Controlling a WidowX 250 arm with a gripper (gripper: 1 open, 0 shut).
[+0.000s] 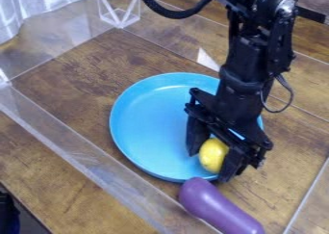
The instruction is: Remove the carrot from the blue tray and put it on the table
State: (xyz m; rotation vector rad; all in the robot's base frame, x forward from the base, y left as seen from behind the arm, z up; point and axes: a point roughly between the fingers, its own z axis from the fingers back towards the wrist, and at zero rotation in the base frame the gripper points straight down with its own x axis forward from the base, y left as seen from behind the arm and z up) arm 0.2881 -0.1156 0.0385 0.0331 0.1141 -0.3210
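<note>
The carrot [211, 157], a small yellow lemon-like toy, lies at the near right edge of the round blue tray [145, 117] on the brown wood table [90, 74]. My black gripper [217, 164] points straight down over it. Its two fingers press against the carrot's sides, so it is shut on the carrot. The carrot still rests low on the tray, partly hidden by the fingers.
A glossy purple eggplant [220, 208] lies on the table just in front of the tray, close to the gripper. Clear acrylic walls [58, 132] border the table on the left and front. A clear container [119, 11] stands at the back.
</note>
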